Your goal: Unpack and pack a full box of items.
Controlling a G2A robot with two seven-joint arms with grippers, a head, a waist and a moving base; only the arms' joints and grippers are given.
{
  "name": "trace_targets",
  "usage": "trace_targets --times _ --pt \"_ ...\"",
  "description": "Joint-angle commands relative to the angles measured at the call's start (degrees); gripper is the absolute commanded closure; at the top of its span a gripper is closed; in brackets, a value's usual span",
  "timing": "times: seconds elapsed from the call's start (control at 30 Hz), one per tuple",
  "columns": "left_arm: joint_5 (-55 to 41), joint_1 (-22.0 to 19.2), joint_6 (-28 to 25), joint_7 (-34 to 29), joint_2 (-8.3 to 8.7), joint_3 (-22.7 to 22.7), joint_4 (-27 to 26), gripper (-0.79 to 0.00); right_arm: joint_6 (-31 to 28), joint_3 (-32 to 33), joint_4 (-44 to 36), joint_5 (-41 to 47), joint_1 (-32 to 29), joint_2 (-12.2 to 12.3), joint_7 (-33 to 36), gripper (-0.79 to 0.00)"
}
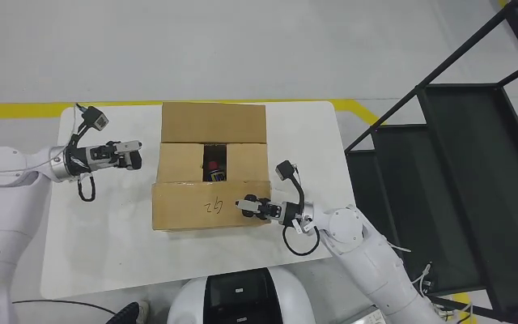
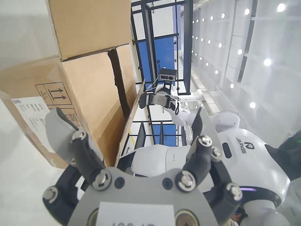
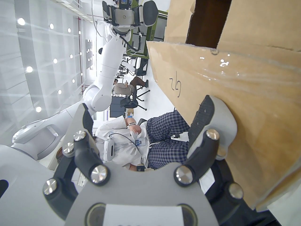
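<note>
Your right gripper (image 3: 144,118) is wide open and holds nothing. One finger (image 3: 211,118) lies with its back against the near flap (image 3: 235,83) of the box (image 1: 182,158), which sits in the middle of the desk (image 1: 105,235). Your left gripper (image 2: 130,128) is open and empty too, just beside the box's left wall. Here is what I think could go wrong. If you push on that flap, the whole box may slide or tip toward you, because nothing is holding it. The flap could also slip off the finger and swing up. The two inner flaps are nearly shut, so the gap (image 1: 214,154) between them is thin, and a gripper going in could jam or bend the card. From above you can see a red thing (image 1: 214,168) down in the gap, but in the right wrist view that gap is just dark. The left wrist view gives you the label (image 2: 30,111) on the side wall and a split (image 2: 117,81) at the corner. From above, that wall is edge-on.
</note>
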Motion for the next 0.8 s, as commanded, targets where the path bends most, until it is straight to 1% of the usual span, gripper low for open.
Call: trace_targets --times 0.0,0.1,0.27,0.4,0.5,0.57,0.6,0.77 --pt "2.6 -0.5 -0.7 4.8 -0.34 0.7 0.0 -0.785 0.0 0.0 0.0 0.0 0.0 0.0 0.0 -0.785" --pt "5.5 -2.4 -3.1 8.3 -1.17 2.4 1.6 -0.785 0.0 0.0 0.0 0.0 0.0 0.0 0.0 -0.785" --pt "7.8 -6.4 -8.1 10.5 -3.06 6.1 6.3 -0.785 0.0 0.0 0.0 0.0 0.0 0.0 0.0 -0.785" --pt "8.3 -10.4 -9.9 10.9 -4.96 9.2 12.1 -0.785 0.0 0.0 0.0 0.0 0.0 0.0 0.0 -0.785" --pt "6.7 -12.9 -11.8 10.4 -6.55 11.2 15.9 -0.785 0.0 0.0 0.0 0.0 0.0 0.0 0.0 -0.785" --pt "4.1 -14.1 -12.8 8.8 -7.66 12.3 18.0 -0.785 0.0 0.0 0.0 0.0 0.0 0.0 0.0 -0.785" --pt "2.4 -14.6 -12.2 8.2 -8.22 12.8 18.7 -0.785 0.0 0.0 0.0 0.0 0.0 0.0 0.0 -0.785" --pt "1.4 -17.7 -12.8 8.8 -10.22 15.6 22.9 -0.785 0.0 0.0 0.0 0.0 0.0 0.0 0.0 -0.785"
